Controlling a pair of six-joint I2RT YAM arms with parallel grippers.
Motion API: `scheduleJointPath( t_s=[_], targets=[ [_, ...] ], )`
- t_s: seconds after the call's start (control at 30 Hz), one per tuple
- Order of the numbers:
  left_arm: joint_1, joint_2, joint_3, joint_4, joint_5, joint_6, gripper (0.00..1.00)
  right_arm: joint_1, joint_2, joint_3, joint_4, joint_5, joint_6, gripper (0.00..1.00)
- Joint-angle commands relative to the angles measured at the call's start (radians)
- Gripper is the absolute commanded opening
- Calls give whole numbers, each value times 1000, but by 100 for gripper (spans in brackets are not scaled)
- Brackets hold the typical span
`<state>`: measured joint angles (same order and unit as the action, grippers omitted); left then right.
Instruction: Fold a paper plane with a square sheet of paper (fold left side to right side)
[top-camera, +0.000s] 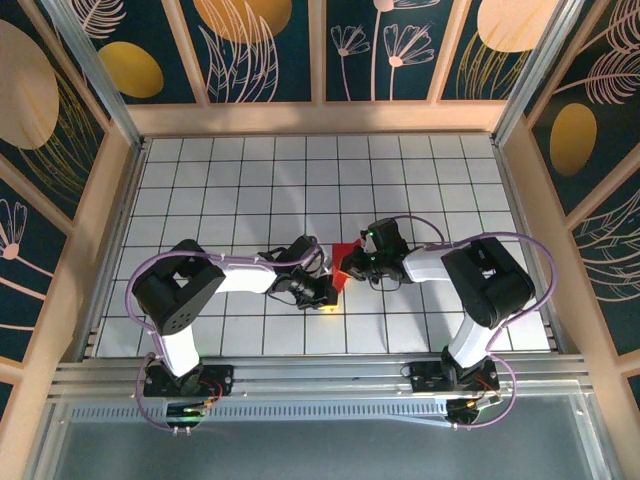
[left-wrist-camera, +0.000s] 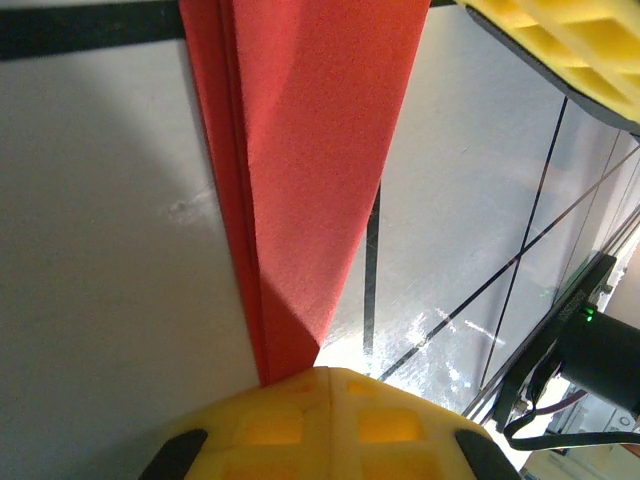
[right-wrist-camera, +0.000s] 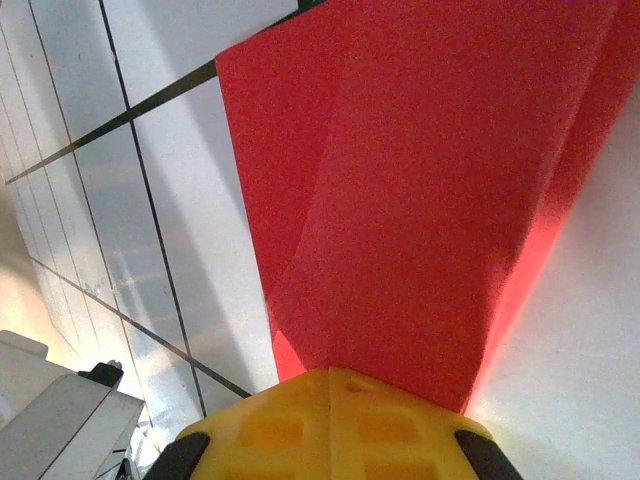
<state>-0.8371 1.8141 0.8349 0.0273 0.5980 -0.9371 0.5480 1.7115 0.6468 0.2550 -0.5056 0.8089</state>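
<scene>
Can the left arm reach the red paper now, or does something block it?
Probably yes: the left claw is shut on the narrow folded end of the paper, so nothing blocks it. The right claw is shut on a wider part.

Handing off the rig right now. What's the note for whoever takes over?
Left pincer: shut on the narrow end of the paper.
Right pincer: shut on its wide end.
Paper: red, held between both pincers over mid-table.
Done: several folds are in, and the layers taper toward a tip.
Left: probably final creases, then release. How many folds remain isn't clear.
</scene>
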Motion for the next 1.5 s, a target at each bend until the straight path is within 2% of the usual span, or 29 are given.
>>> scheduleJointPath(
  t_s=[0.0, 0.6, 1.13, 1.33, 1.47],
  targets=[
    [-6, 29, -22, -1, 10, -19, 0, 23, 65, -22, -142, 64, -29, 0],
    [-38, 18, -81, -29, 17, 1, 0, 24, 70, -15, -151, 66, -30, 0],
    [-64, -92, -168, -30, 0, -24, 0, 23, 75, -7, -158, 63, -34, 0],
    [-18, -197, -130, -15, 2, -37, 0, 25, 72, -12, -159, 62, -36, 0],
    [23, -197, -80, -4, 21, -28, 0, 26, 69, -12, -159, 64, -37, 0]
  ],
)
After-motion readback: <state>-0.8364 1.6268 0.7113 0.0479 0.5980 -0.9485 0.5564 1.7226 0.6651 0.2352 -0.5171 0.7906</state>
